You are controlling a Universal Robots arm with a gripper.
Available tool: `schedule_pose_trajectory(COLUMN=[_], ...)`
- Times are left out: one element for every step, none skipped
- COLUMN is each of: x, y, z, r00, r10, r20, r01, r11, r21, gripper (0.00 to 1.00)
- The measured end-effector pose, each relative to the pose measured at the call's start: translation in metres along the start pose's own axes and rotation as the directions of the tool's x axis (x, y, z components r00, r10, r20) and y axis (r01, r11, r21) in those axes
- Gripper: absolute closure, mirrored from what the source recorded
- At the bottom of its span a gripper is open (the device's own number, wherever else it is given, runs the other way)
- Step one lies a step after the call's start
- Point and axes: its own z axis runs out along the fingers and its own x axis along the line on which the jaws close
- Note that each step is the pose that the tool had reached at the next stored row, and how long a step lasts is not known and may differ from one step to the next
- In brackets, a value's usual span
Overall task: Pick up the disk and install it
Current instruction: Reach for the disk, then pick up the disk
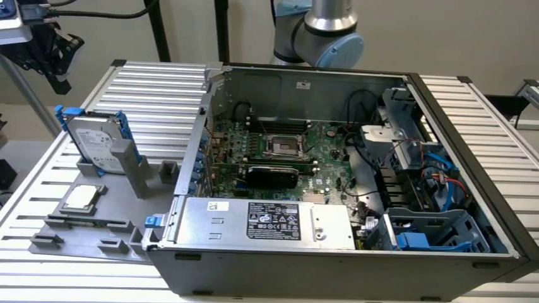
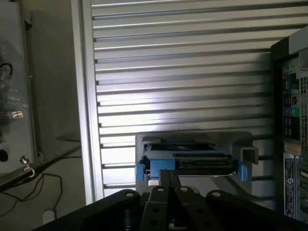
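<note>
Open PC case [image 1: 337, 268] on slatted tbl [image 1: 160, 88].
Disk [image 1: 91, 140] upright in grey holder [image 1: 126, 165], exterior view's left, beside case.

Robotics lab: open PC case [image 1: 337, 274] on slatted aluminium bench [image 1: 156, 85]

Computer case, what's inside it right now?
Inside the computer case are a green motherboard, a silver power supply, cables and a blue drive cage. Whatever lies under the power supply is covered.

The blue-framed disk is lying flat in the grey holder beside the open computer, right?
Not quite. The disk is standing upright on its edge, not lying flat, in the grey holder beside the open computer. The exterior view shows it.
</note>
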Motion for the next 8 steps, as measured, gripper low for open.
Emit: schedule_pose_trajectory(x=[0.0001, 0.0001, 0.0001, 0.0001, 0.0001, 0.0001, 0.0001, 0.0001], y=[0.0000, 0.0000, 0.0000, 0.0000, 0.0000, 0.0000, 0.0000, 0.0000], z=[0.0000, 0.0000, 0.0000, 0.0000, 0.0000, 0.0000, 0.0000, 0.0000], r00=[1.0000, 1.0000, 1.0000, 1.0000, 1.0000, 1.0000, 1.0000, 1.0000], r10=[0.000, 0.000, 0.000, 0.000, 0.000, 0.000, 0.000, 0.000], r20=[0.0000, 0.0001, 0.0001, 0.0001, 0.0001, 0.0000, 0.0000, 0.0001], r01=[0.000, 0.000, 0.000, 0.000, 0.000, 0.000, 0.000, 0.000], r11=[1.0000, 1.0000, 1.0000, 1.0000, 1.0000, 1.0000, 1.0000, 1.0000], r21=[0.0000, 0.0000, 0.0001, 0.0000, 0.0000, 0.0000, 0.0001, 0.0001], gripper=[0.89, 0.89, 0.89, 0.89, 0.89, 0.89, 0.89, 0.89])
